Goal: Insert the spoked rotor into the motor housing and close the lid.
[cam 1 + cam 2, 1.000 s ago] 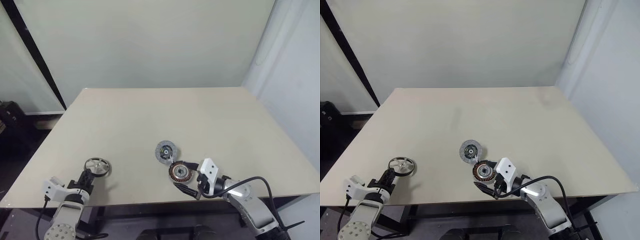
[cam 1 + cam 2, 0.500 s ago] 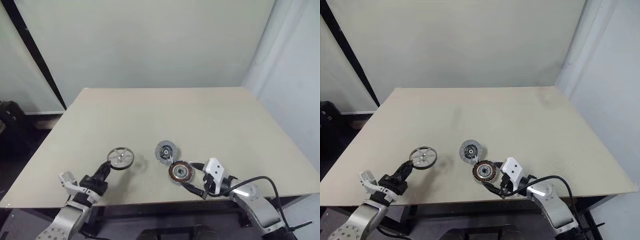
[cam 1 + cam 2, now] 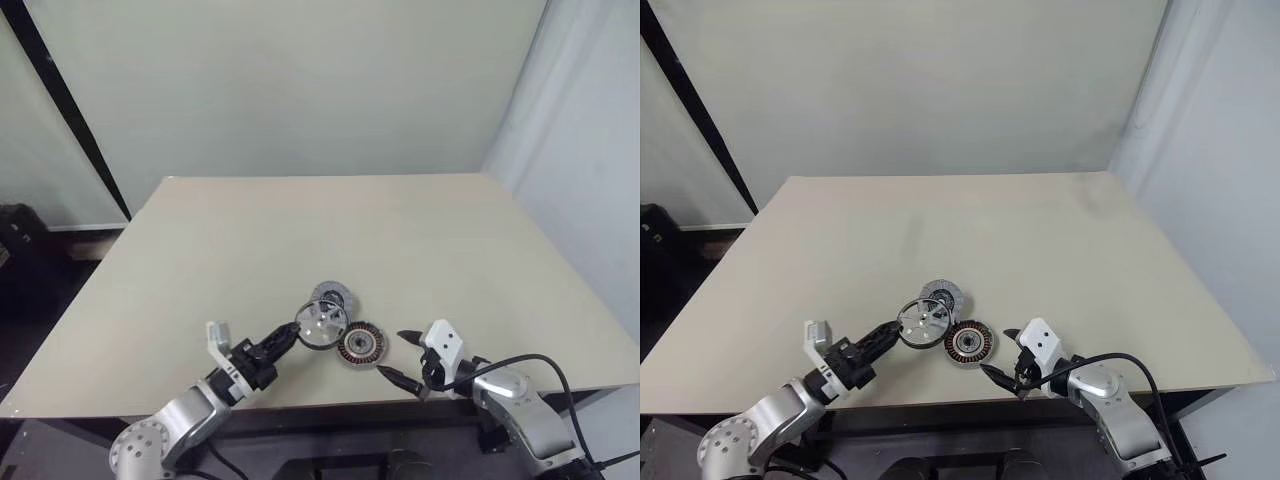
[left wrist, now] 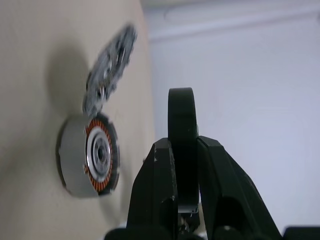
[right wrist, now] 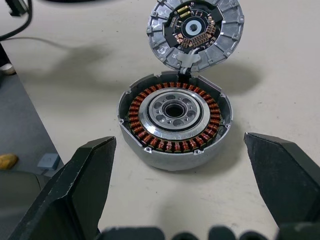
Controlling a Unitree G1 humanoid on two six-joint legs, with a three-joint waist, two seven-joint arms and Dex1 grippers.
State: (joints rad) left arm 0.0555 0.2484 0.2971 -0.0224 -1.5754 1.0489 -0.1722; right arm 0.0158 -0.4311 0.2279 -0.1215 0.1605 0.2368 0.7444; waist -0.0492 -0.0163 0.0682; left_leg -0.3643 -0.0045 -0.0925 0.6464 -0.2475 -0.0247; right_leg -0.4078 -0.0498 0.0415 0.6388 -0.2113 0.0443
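Rotor held in the air just left of the housing, lid hinged open.
Left gripper [image 3: 288, 338]: jaws clamped on the rim of the spoked rotor [image 3: 322, 322], held clear of the tabletop [image 3: 250, 240], overlapping the lid [image 3: 333, 295] from the head view. Motor housing [image 3: 360, 345] sits near the tabletop's near edge, coils exposed, lid tilted up on its far side. Right gripper [image 3: 401, 358] just right of the housing, jaws wide open, holding nothing.

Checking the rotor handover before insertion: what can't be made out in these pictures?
- Spoked rotor: edge-on in the left wrist view, so its spokes are hidden.
- Lid: in the head views the rotor covers part of it.
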